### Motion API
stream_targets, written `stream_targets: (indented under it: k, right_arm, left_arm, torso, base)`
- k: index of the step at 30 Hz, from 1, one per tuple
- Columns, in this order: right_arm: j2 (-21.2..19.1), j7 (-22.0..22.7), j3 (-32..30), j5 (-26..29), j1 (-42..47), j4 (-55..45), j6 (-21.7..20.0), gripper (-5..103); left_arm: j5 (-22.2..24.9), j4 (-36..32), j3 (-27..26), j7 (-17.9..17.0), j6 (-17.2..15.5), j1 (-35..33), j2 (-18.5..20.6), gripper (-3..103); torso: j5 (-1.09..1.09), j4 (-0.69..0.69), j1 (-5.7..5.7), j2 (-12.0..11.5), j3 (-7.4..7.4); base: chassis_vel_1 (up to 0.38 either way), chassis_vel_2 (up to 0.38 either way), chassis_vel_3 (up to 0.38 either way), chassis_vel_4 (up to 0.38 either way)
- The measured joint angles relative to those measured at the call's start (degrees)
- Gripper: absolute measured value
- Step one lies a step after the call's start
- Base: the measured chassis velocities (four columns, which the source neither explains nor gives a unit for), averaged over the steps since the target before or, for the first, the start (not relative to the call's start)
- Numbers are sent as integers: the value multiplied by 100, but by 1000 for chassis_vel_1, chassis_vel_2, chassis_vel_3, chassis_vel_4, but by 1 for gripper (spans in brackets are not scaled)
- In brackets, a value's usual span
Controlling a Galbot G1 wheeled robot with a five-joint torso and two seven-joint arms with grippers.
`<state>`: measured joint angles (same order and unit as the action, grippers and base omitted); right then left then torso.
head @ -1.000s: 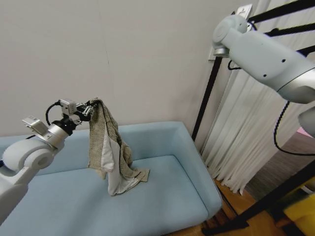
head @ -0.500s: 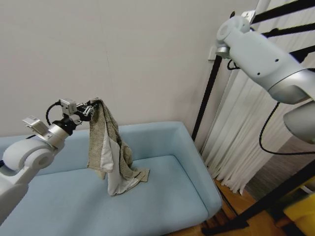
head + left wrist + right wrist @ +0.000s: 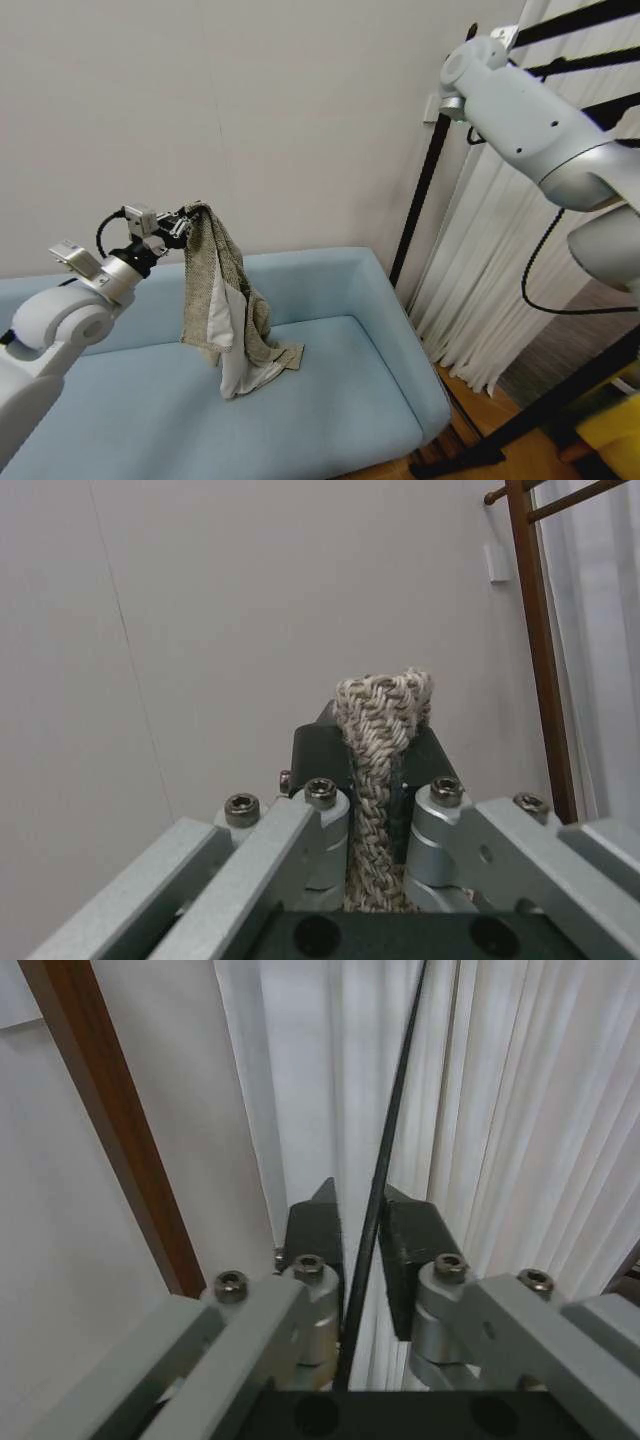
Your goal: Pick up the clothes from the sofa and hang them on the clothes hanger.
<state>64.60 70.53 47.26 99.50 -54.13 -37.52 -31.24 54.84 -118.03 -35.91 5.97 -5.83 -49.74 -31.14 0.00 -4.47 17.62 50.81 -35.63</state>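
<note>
Right arm has shifted and its gripper has nearly closed in the last second; left gripper (image 3: 186, 217) stays clamped on the knit garment (image 3: 225, 310), hem trailing on the sofa (image 3: 340, 400). Right gripper (image 3: 362, 1210) has its jaws slightly apart astride a thin black rod (image 3: 395, 1090). Hanging not yet begun.

The head camera sits high and looks forward and down across the sofa (image 3: 330, 400) to the wall (image 3: 250, 120), with the rack (image 3: 420, 190) and curtain (image 3: 490, 280) at its right. The left wrist camera looks out along the left gripper (image 3: 378, 810), very near the cloth (image 3: 378, 770) it clamps, and faces that same wall and a rack post. The right wrist camera looks along the right gripper (image 3: 362, 1250), close to a thin rod (image 3: 385, 1160) between its parted pads, and faces the curtain.
</note>
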Motion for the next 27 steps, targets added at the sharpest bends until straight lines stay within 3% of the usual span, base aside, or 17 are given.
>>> stream_targets:
  k: [1, 2, 21, 27]
  right_arm:
    - [-41, 53, 5, 24, 19, -92, 8, 10]
    - [-93, 101, 16, 53, 34, -190, 21, 2]
    - [-333, 296, 310, -214, -31, -864, 166, 2]
    - [-618, 472, 310, 102, 48, -1560, 182, 2]
  left_arm:
    - [0, 3, 3, 3, 4, 0, -8, 6]
    - [-1, 5, 8, 6, 6, 0, -17, 6]
    - [-46, -32, 32, 63, 16, -61, -154, 6]
    - [-36, -4, -10, 60, 30, -79, -159, 6]
  torso:
    - [0, 0, 0, 0, 0]
    - [0, 0, 0, 0, 0]
    - [0, 0, 0, 0, 0]
    - [-2, 2, 0, 0, 0]
  base:
    - [0, 0, 0, 0]
    - [0, 0, 0, 0]
    - [0, 0, 0, 0]
    - [0, 0, 0, 0]
